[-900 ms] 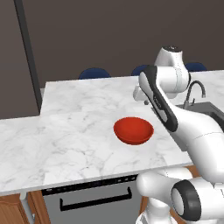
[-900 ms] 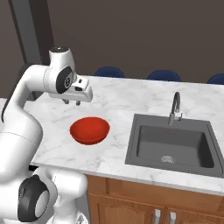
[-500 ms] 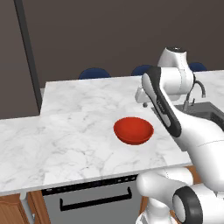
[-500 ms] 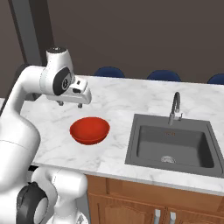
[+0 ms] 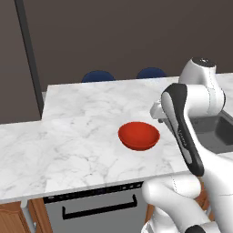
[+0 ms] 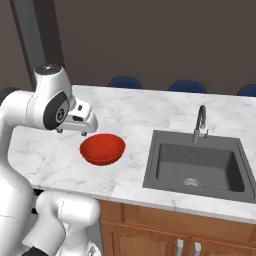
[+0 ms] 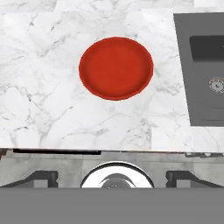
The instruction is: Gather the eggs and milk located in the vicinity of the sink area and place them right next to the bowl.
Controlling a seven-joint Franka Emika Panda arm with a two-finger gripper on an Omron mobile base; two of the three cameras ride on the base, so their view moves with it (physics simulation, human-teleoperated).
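The gripper [image 7: 113, 177] hangs above the marble counter [image 7: 52, 105] with its two dark fingers [image 7: 41, 177] spread wide apart and nothing between them. In the hand view the red bowl [image 7: 116, 68] lies at twelve o'clock from the gripper, clear of the fingers and resting flat on the counter. The sink [image 7: 205, 65] sits at about two o'clock from the gripper, and at three o'clock from the bowl, well apart from it.

In the right base view the gripper [image 6: 82, 122] hovers just at ten o'clock of the bowl [image 6: 102, 148], above its rim and not touching it. The sink [image 6: 197, 167] with its curved faucet [image 6: 200, 122] lies at three o'clock from the bowl. In the left base view the bowl [image 5: 139, 135] sits on the counter at nine o'clock from the white arm [image 5: 182, 123].
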